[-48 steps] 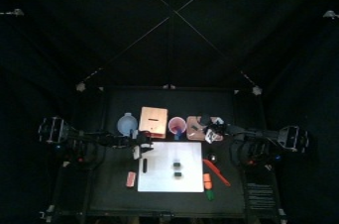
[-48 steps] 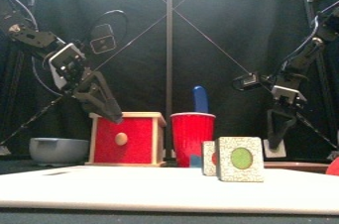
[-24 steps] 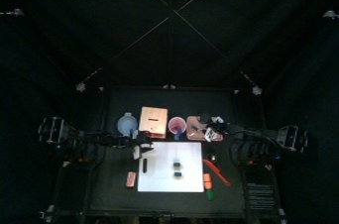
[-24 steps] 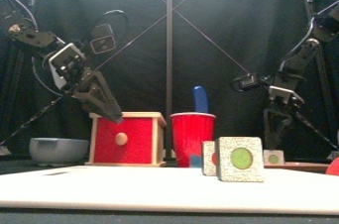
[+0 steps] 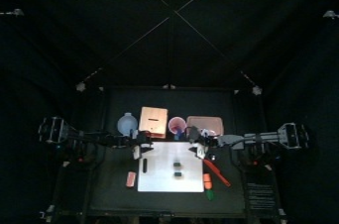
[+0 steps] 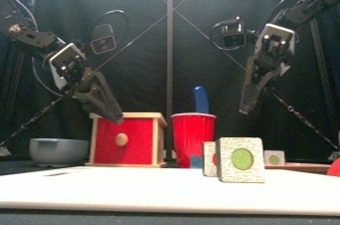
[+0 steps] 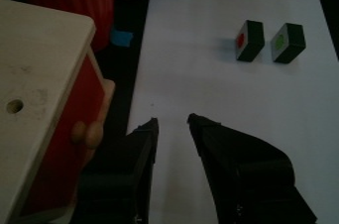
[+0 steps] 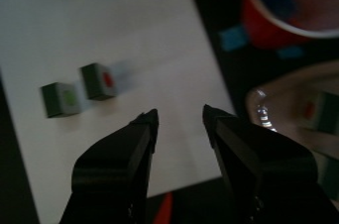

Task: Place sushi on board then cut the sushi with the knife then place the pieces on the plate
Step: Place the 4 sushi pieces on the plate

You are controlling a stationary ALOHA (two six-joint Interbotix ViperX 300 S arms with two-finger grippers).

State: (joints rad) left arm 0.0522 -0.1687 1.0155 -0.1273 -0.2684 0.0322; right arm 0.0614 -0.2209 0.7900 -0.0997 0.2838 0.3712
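**Two sushi pieces point(image 6: 242, 159) stand cut on the white cutting board point(image 5: 166, 190), with both grippers empty above**

Two dark green blocks stand upright near the middle of the board, just beside each other but not touching. One shows a green centre and the other point(image 7: 244, 40) a red one. The left gripper point(image 7: 172, 122) hangs over the board's back left corner with its jaws apart and nothing between them. The right gripper point(image 8: 180, 114) hovers over the board's back right part, also spread and empty, and sits higher than the left.

The cutting looks finished, so the step in hand appears to be moving the pieces to the plate. The pink tray point(image 5: 204, 125) lies behind the board's back right corner. A small pale block with a green centre point(image 6: 273, 157) already rests on the tray and is probably an earlier piece. The next move likely calls for a gripper to drop over one block and close on its flat dark sides. It should do this without knocking over the neighbouring block.

A blue toy knife point(image 6: 202, 100) stands in the red cup point(image 6: 194, 139) behind the board's back edge. What seems to be the red toy knife point(image 5: 216, 176) lies along the board's right edge. Behind the board's back left corner sit a wooden box point(image 6: 127, 139) with a red drawer front and, further left, a blue-grey bowl point(image 6: 59, 150).

All of this rests on a black table point(image 5: 109, 194), with black curtains point(image 5: 169, 40) closing in the back and sides.
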